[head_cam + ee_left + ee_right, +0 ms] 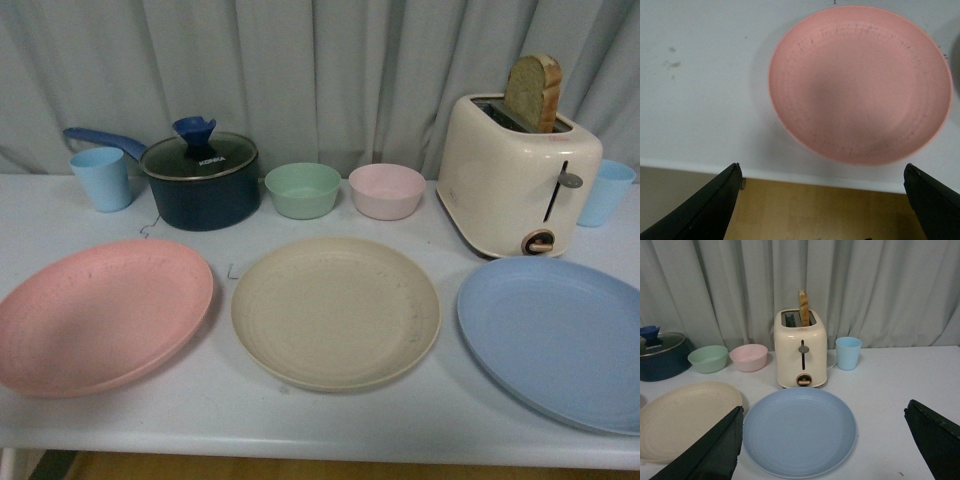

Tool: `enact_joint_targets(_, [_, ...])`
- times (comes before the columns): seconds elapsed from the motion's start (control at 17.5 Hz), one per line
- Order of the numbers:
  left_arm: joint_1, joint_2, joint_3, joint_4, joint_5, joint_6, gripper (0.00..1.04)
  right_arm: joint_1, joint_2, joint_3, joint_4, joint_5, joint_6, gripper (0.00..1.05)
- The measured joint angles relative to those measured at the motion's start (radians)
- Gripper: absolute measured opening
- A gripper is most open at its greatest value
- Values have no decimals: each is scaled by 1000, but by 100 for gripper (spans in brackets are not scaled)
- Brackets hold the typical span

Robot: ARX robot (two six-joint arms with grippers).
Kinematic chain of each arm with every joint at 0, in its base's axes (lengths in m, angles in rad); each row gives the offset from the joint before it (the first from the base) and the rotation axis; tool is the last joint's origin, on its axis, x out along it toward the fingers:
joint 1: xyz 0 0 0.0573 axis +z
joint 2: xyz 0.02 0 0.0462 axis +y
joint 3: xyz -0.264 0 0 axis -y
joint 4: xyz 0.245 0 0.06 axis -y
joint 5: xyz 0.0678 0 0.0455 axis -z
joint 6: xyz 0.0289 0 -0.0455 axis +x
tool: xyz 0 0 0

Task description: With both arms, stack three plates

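Three plates lie side by side along the table's front. The pink plate [100, 315] is at the left, the beige plate [336, 310] in the middle, the light blue plate [560, 335] at the right. No arm shows in the front view. My left gripper [822, 172] is open and empty, above the table's front edge, short of the pink plate [860, 82]. My right gripper [822, 415] is open and empty, in front of the light blue plate [800, 432], with the beige plate [687, 415] beside it.
Behind the plates stand a light blue cup [102, 178], a dark lidded pot [200, 180], a green bowl [303, 190], a pink bowl [387, 191], a cream toaster [515, 175] with a bread slice, and another blue cup [605, 192]. A curtain hangs behind.
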Motion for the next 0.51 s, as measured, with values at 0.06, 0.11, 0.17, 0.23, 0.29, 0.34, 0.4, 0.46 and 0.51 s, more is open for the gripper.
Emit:
enact_joint_targets(0.06, [19,145,76,28,50,7,98,0,0,0,0,0,0,98])
enact_joint_targets(0.11, [35,239,127,41,77,13,98,0,0,0,0,0,0,98])
enact_joint_targets(0.17, [49,297,164,48,100,21,98,0,0,0,0,0,0,98])
enact_joint_targets(0.23, [63,346,200,60,116,36,98,0,0,0,0,0,0,98])
enact_joint_targets(0.29, [76,389,241,50,138,41,98,0,0,0,0,0,0,98])
enact_joint_targets(0.34, [95,437,292,26,162,45,98,0,0,0,0,0,0,98])
enact_joint_targets(0.4, [111,479,334,6,174,45,98,0,0,0,0,0,0,98])
enact_joint_targets(0.46, [123,518,376,-24,195,42,98,0,0,0,0,0,0,98])
enact_joint_targets(0.51, [130,546,402,-30,211,42,98,0,0,0,0,0,0,98])
